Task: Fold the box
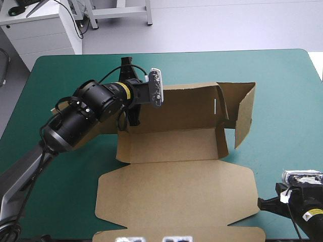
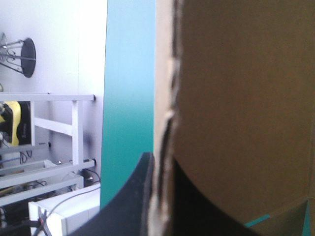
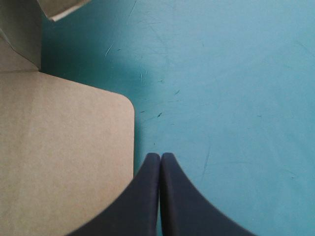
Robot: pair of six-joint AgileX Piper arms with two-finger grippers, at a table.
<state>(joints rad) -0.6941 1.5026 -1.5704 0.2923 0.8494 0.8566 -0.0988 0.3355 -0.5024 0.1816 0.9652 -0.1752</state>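
Two black fingers of the right end effector (image 3: pixel 160 157) are pressed together tip to tip and hold nothing. They sit low over the teal-green desk (image 1: pixel 287 96) at its near right corner. Just beside them lies a rounded corner of the brown box (image 1: pixel 176 171), which is in the middle of the desk and only partly set up.

The lid (image 1: pixel 176 194) is the nearest part of the box. It lies flat on the cover, with a side flap at each end and a narrow front flap (image 1: pixel 176 234) reaching the desk's near edge. Beyond the lid's fold is the floor panel (image 1: pixel 169 146), also flat. Behind it the far wall (image 1: pixel 186 103) stands raised, with a small pale slot (image 1: pixel 215 106) near its right end. At the right end a side flap (image 1: pixel 245 116) stands up and angles outward, away from the floor panel.

The left arm (image 1: pixel 75 121) comes in from the near left and reaches the box's left end. There the left end effector (image 2: pixel 160 164) is turned on its side. A raised edge of board runs up between its fingers (image 2: pixel 140 191). One finger lies against one face, and a dark curve shows on the other face. The end effector is all but closed, with the board pinched between the fingers.

Past the far wall, bare cover runs to the desk's far edge.
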